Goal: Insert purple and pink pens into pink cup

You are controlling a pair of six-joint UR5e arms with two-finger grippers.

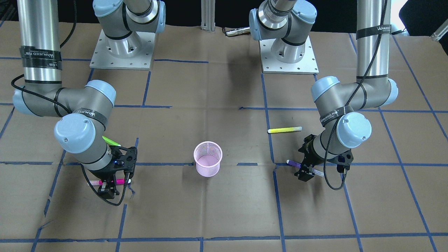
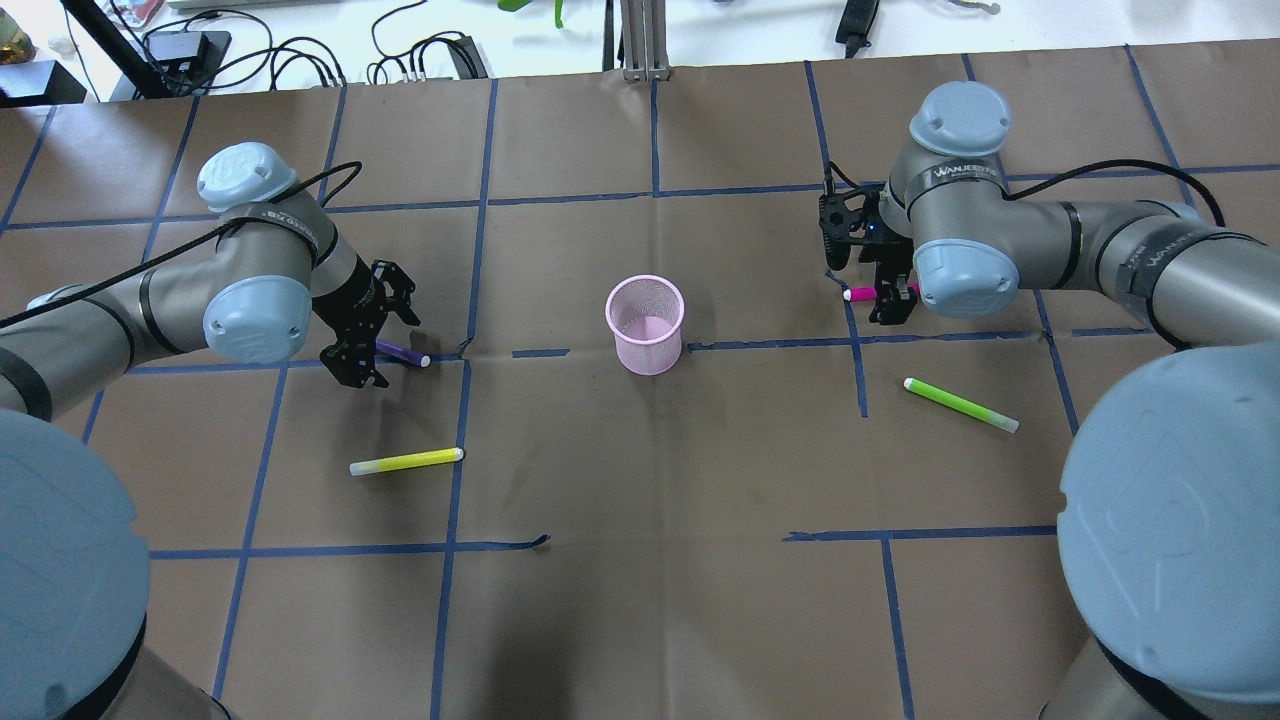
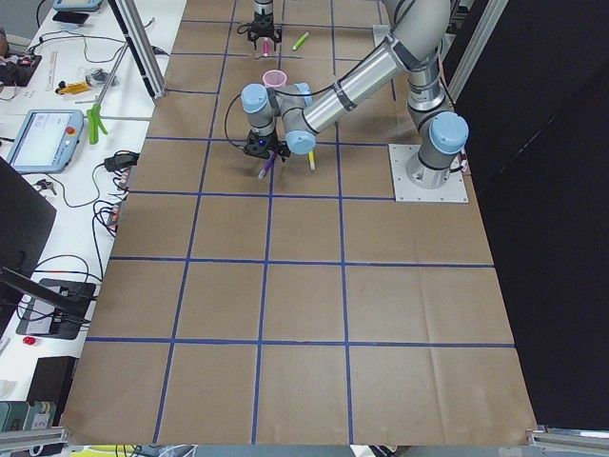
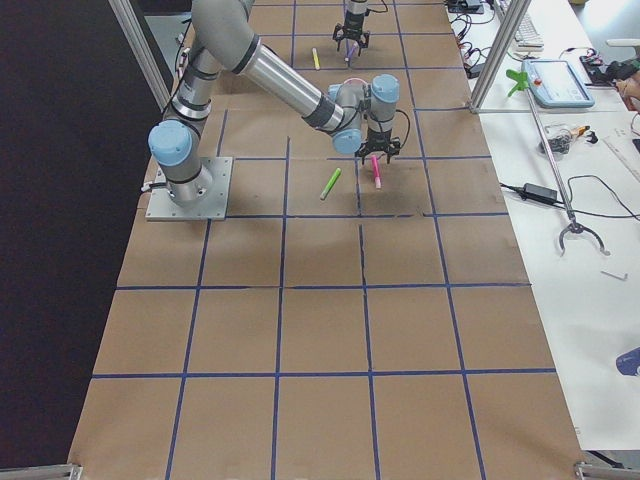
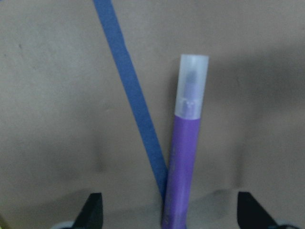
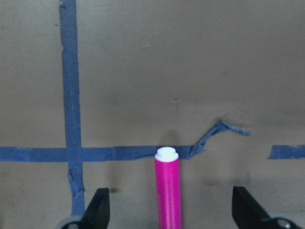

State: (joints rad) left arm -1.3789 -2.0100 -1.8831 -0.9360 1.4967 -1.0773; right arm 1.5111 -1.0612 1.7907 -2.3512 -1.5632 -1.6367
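Observation:
The pink mesh cup point(image 2: 645, 325) stands upright at the table's middle, also in the front view point(image 1: 208, 158). The purple pen point(image 2: 402, 355) lies on the paper left of it. My left gripper point(image 2: 372, 335) is down over it, open, one finger on each side; the left wrist view shows the pen point(image 5: 183, 162) between the spread fingertips point(image 5: 93, 214). The pink pen point(image 2: 868, 293) lies right of the cup. My right gripper point(image 2: 880, 285) is open astride it; the right wrist view shows the pen point(image 6: 167, 191) between the fingertips point(image 6: 97, 210).
A yellow pen point(image 2: 407, 461) lies on the paper nearer the robot than the left gripper. A green pen point(image 2: 960, 404) lies nearer the robot than the right gripper. Blue tape lines point(image 2: 470, 300) grid the brown paper. The arm bases point(image 1: 121, 49) stand at the robot's side.

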